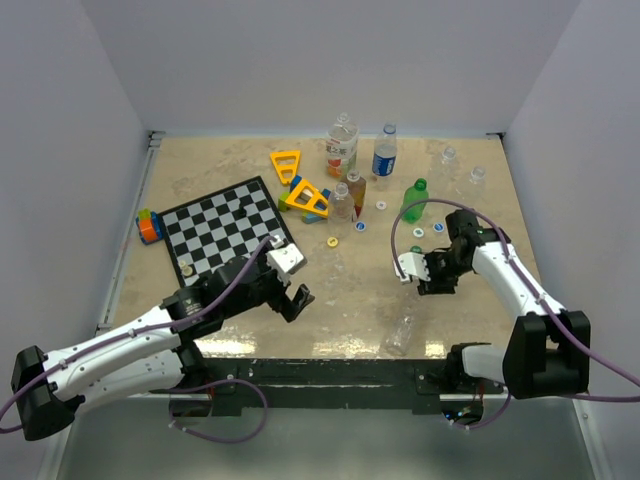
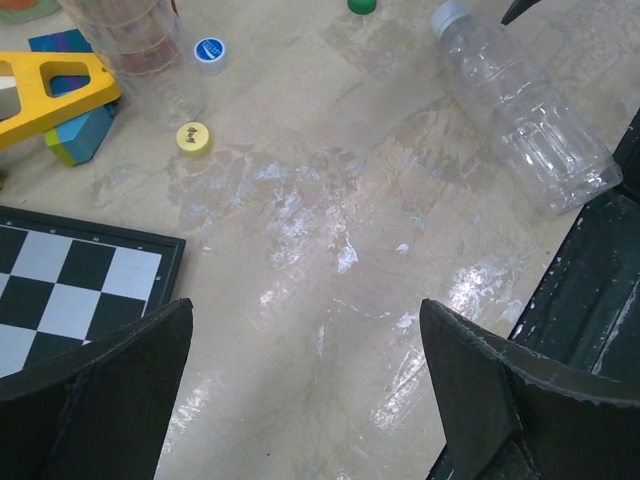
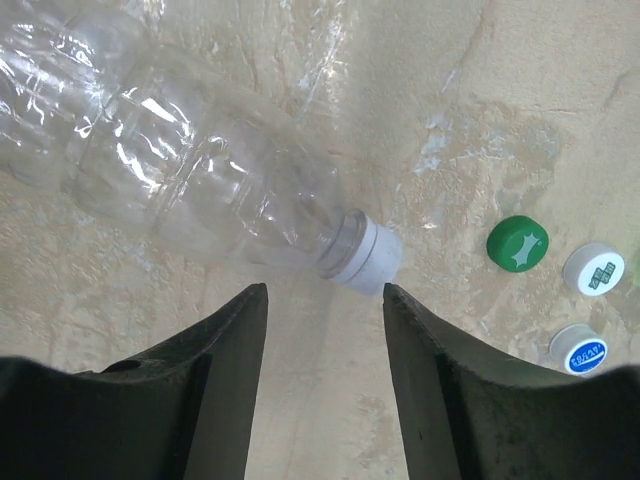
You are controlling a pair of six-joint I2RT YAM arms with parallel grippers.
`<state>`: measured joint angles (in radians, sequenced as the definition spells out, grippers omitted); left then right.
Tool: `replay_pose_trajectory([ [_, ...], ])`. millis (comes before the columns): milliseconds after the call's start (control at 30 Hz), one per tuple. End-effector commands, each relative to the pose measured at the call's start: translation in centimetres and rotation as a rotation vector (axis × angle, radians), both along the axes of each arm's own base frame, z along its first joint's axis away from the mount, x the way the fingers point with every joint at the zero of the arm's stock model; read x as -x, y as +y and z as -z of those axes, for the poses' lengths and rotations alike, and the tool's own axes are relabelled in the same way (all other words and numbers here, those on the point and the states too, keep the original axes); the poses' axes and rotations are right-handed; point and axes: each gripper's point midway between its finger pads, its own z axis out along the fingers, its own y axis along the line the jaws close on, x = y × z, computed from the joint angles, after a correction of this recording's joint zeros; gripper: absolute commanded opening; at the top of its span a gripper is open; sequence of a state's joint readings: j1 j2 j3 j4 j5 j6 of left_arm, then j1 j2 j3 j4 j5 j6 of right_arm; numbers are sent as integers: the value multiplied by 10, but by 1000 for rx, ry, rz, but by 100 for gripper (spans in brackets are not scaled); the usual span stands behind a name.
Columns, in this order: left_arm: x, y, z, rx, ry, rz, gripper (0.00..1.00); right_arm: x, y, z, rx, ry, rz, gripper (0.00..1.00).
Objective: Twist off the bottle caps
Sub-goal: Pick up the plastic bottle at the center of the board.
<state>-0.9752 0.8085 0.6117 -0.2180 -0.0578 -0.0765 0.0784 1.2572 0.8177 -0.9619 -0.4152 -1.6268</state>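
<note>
Right gripper [image 3: 325, 292] agape; round white cap [image 3: 368, 257], ridged clear bottle [image 3: 170, 150].

checkerboard [image 1: 222, 228] flat on tabletop [image 1: 340, 300]; yellow frames [image 1: 287, 165] beyond its far corner; coloured toy [image 1: 150, 227] just beside its left corner.

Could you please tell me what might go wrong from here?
The clear bottle lies on its side with nothing bracing it. The left pincer hangs open away from it, so twisting its white cap may just spin or roll it. The right pincer, open just short of the cap, might push it away when closing.
</note>
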Motion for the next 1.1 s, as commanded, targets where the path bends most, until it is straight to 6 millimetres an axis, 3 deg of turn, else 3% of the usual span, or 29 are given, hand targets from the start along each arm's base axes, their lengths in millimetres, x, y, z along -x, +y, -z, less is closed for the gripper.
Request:
replay_pose_trajectory([
  [0, 7, -22, -28, 149, 62, 36, 100, -16, 17, -31, -103, -38, 68, 56],
  [167, 24, -38, -17, 209, 156, 120, 100, -6, 32, -52, -198, -24, 86, 59],
  [300, 34, -51, 0, 208, 255, 159, 100, -9, 48, -83, -324, -82, 163, 61],
  [700, 44, -90, 5, 158, 400, 137, 99, -39, 78, -158, -653, -227, 331, 66],
  [1067, 58, -120, 13, 166, 464, 167, 98, -42, 77, -172, -713, -266, 331, 68],
])
